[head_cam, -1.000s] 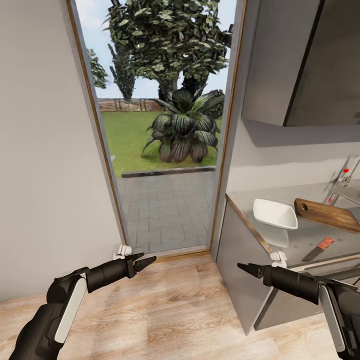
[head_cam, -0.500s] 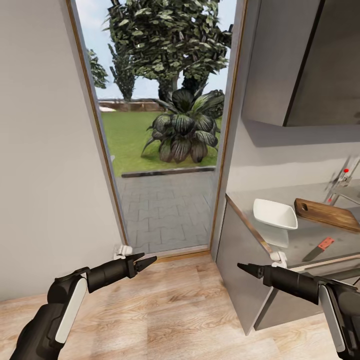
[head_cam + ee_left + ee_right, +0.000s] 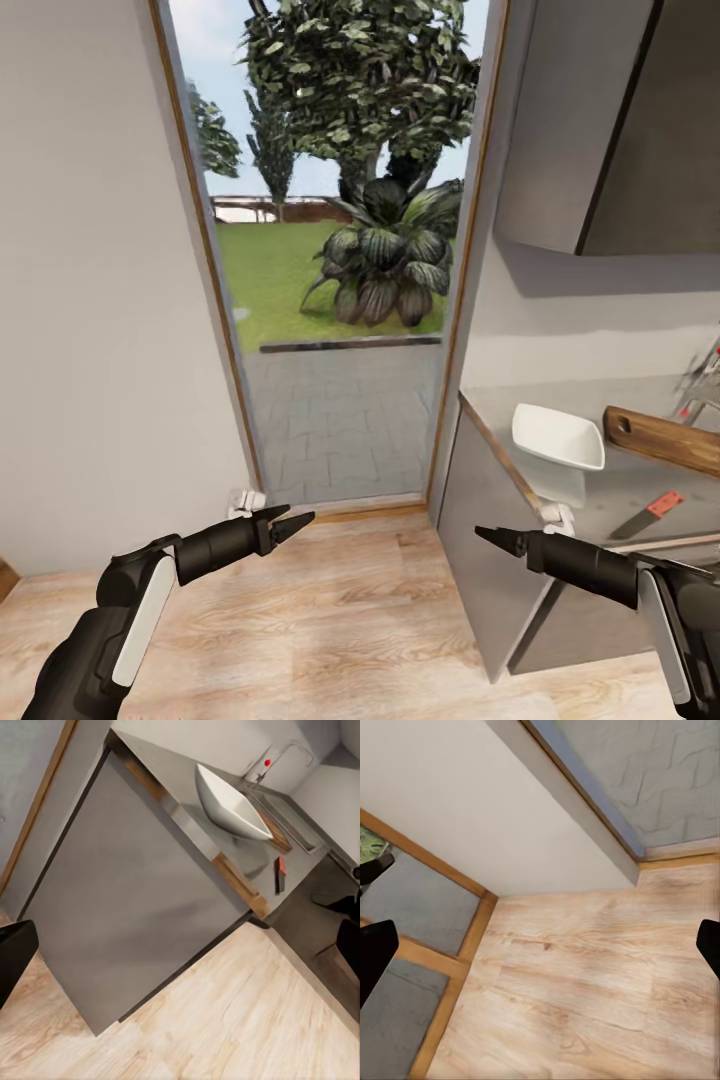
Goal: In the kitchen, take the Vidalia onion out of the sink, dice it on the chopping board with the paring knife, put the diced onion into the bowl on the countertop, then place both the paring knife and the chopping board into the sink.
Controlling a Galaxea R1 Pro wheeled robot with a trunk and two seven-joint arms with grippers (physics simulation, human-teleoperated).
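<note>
Approach stage, nothing yet done. Left pincer and right pincer open wide, empty, over wood floor. Beyond right pincer, on tabletop: bowl, chopping board, paring knife, untouched. Onion unseen; whole task remaining.

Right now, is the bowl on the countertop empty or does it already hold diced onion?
Empty: the bowl on the countertop shows only a plain white inside in the head view.
</note>
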